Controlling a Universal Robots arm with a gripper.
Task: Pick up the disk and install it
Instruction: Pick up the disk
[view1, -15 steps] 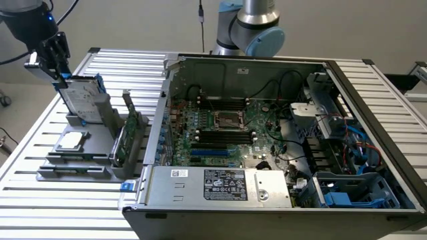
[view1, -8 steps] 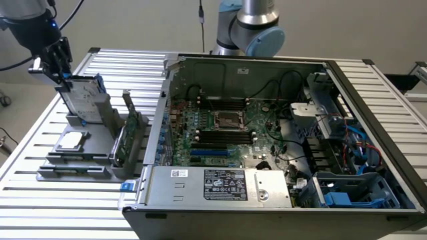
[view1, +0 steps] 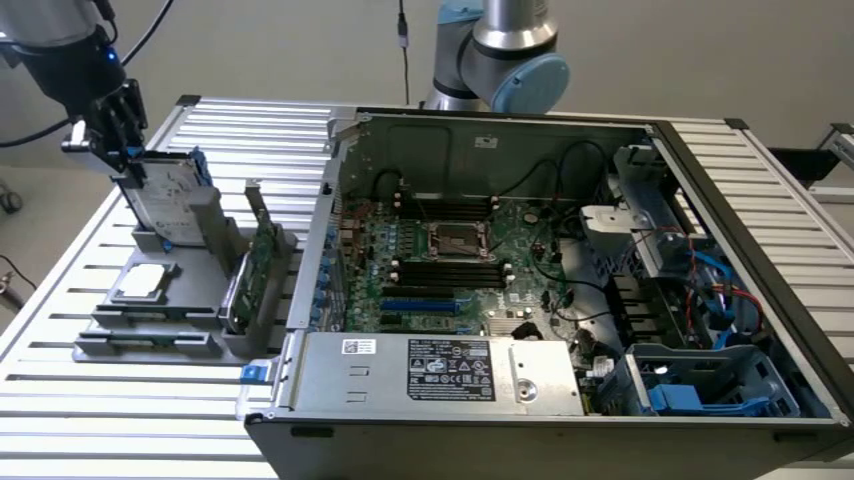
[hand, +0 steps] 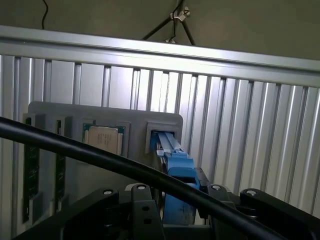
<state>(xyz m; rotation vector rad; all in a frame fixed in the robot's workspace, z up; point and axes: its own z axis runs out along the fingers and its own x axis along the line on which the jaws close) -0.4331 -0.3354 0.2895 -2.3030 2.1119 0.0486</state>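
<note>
The disk stands on edge, leaning a little, with its lower end in the far slot of the grey holder at the exterior view's left. Its silver face and blue rails show there. My gripper comes down from the upper left and is part open around the disk's upper edge. In the wrist view the blue rail of the disk runs from the holder's slot back between the black fingers of my gripper.
The holder also carries a small square silver chip and a green circuit card on edge. The open computer case lies to the exterior view's right, with a blue-fitted drive bay at its near right corner. A black cable crosses the wrist view.
</note>
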